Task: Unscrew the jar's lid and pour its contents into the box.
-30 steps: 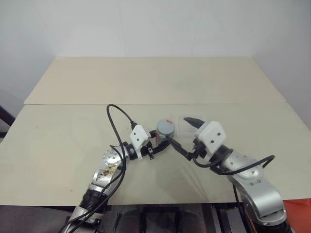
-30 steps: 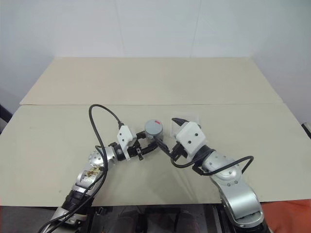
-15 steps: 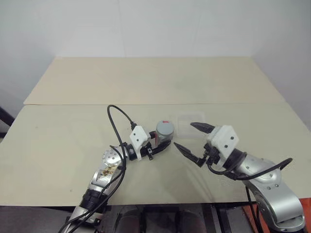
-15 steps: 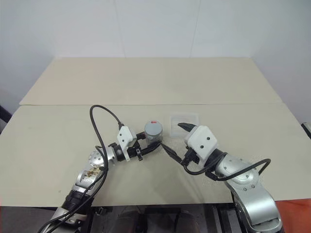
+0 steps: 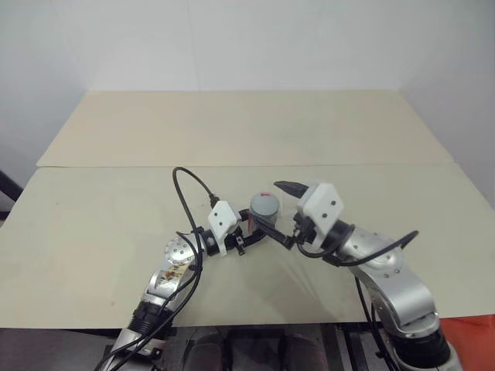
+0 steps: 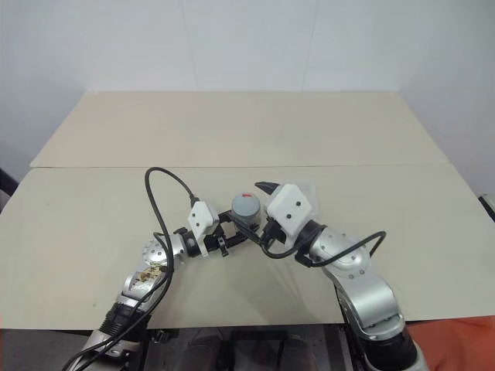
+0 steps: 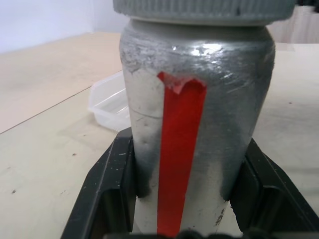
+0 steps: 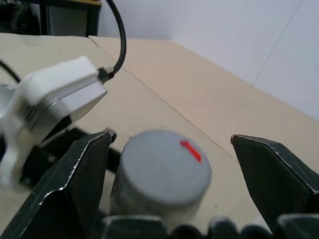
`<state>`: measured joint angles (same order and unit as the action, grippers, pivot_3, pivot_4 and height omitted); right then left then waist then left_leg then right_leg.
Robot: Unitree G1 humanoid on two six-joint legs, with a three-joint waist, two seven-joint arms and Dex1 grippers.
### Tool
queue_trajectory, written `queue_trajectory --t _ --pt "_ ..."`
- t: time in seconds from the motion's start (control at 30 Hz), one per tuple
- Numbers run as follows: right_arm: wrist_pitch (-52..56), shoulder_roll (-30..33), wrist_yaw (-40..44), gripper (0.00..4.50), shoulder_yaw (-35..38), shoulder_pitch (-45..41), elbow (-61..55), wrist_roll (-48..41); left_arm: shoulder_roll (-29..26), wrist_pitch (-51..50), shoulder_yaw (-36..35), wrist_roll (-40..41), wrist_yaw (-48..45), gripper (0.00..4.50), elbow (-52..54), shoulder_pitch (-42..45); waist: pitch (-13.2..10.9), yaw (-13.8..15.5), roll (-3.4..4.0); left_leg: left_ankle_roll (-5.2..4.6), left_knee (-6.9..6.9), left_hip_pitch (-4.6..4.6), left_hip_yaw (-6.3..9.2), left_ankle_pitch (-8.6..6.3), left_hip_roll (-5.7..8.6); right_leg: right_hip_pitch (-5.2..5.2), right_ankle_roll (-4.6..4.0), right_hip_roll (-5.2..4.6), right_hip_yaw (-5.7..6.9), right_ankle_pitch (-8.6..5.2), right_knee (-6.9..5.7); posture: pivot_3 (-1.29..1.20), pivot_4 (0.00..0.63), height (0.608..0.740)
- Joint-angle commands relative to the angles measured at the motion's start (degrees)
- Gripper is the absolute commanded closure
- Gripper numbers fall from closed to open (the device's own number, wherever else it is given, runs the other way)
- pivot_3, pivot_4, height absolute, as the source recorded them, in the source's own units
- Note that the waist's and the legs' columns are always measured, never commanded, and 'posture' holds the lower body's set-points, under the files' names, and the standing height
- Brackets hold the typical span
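Jar (image 7: 194,144): silver-grey metal, red label strip, lid (image 8: 164,167) seated; held upright above the table, clenched by the left gripper (image 5: 249,229). Rigid, probably light and slick; the ribbed lid rim is best gripped. Right gripper (image 8: 169,169) spread wide around the lid. Clear plastic box (image 7: 112,102) just beside.

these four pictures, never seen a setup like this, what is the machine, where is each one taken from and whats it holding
It is a two-armed robot at a tan table. Two pictures come from cameras in its head, looking down over the arms. The other two come from cameras on each wrist, looking along that arm's black fingers. The left gripper is shut on a small silver jar with a red strip. The jar's grey lid is on. The right gripper is open, its fingers either side of the lid. A clear plastic box lies on the table behind the jar.
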<state>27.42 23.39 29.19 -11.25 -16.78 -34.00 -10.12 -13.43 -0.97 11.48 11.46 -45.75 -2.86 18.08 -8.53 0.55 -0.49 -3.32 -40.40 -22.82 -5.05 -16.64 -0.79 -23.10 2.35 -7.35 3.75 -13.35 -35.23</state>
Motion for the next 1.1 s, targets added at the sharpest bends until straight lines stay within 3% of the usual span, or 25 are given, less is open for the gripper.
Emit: queue_trajectory --t 0.03,0.53,1.1 --pt "-2.55 -1.07 -0.85 0.00 -0.46 -2.03 1.01 1.46 0.31 1.64 0.32 0.33 -0.23 2.41 2.09 0.57 0.00 -0.01 0.00 0.00 0.00 0.00 0.00 0.00 0.00 0.00 0.00 0.00 0.00 0.00 -0.01 0.00 0.150 0.740" --pt "-2.74 -0.78 -1.12 0.00 2.36 0.27 0.68 1.85 0.42 2.41 0.14 0.02 -0.16 2.41 0.95 0.48 0.00 0.05 0.00 0.00 0.00 -0.02 0.00 0.00 0.00 0.00 0.00 0.01 0.00 0.00 -0.24 0.00 0.150 0.740" --pt "-3.61 4.69 1.33 0.00 8.30 6.21 -2.69 -1.56 -0.48 3.24 -0.24 0.38 -1.12 2.41 -0.35 0.90 0.00 0.09 0.00 0.00 0.00 -0.01 0.01 0.00 -0.01 0.00 0.00 0.01 0.00 0.00 -0.25 0.00 0.150 0.740"
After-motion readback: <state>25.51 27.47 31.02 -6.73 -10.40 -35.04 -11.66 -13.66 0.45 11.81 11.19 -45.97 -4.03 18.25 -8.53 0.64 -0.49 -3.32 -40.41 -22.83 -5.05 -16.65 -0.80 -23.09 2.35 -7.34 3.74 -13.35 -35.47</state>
